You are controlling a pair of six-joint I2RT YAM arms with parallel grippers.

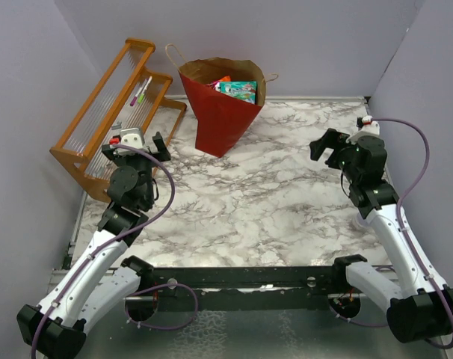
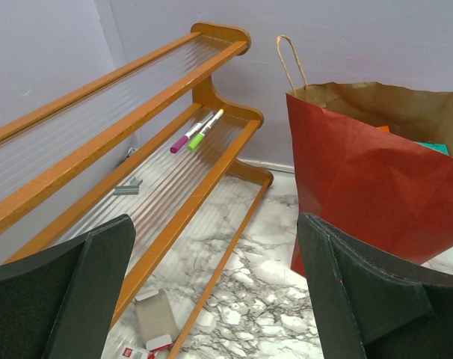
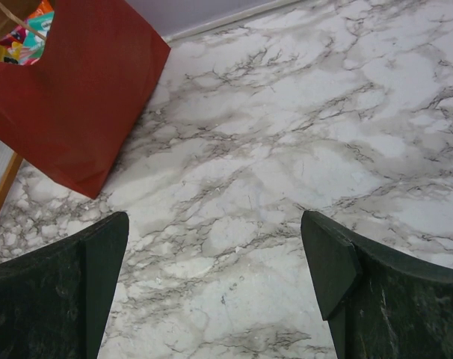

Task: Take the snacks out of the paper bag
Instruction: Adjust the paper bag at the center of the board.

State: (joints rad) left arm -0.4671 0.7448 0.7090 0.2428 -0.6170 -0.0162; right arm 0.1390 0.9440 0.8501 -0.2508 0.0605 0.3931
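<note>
Nothing is out: the snacks (image 1: 238, 90) sit inside the standing bag (image 1: 220, 116) at the worktop's (image 1: 271, 202) far edge. My left end effector (image 1: 135, 149) and right end effector (image 1: 325, 146) both hang wide open, empty, well apart from it. Next, I judge, one must reach over the rim and down.

Paper bag (image 1: 223, 112): red outside, brown kraft inside. Teal packet (image 1: 239, 91) at its mouth. Desk (image 1: 286, 202) under bag: white marble, grey veining. Left of bag: orange rack (image 1: 84, 142), pink marker (image 2: 183, 139), green marker (image 2: 202, 134). Wall (image 1: 324, 37) behind bag: pale lilac.
</note>
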